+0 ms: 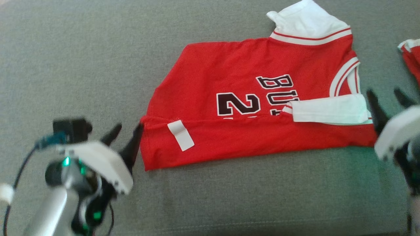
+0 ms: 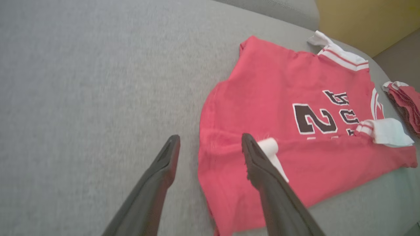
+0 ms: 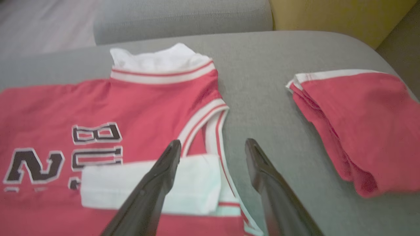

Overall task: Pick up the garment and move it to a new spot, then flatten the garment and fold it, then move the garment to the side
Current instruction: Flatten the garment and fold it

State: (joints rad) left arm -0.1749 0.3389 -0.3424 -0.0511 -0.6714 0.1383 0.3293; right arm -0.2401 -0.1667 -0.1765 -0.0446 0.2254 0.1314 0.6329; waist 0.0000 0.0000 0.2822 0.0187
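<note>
Red garment (image 1: 229,75) folded | left hand (image 1: 129,127) spread beside it | right hand (image 1: 383,92) spread

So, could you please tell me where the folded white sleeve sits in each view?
Head view: white sleeve right of centre, on the red jersey.
Left wrist view: sleeve at the far right, mid-height.
Right wrist view: sleeve low, left of centre.
Shared landmark: the black numeral 2 beside it.

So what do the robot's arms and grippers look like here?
Left gripper and right gripper: two long dark tapered fingers on a white housing. The left arm has a silver forearm, green lights, and a black camera block with a black cable.
</note>
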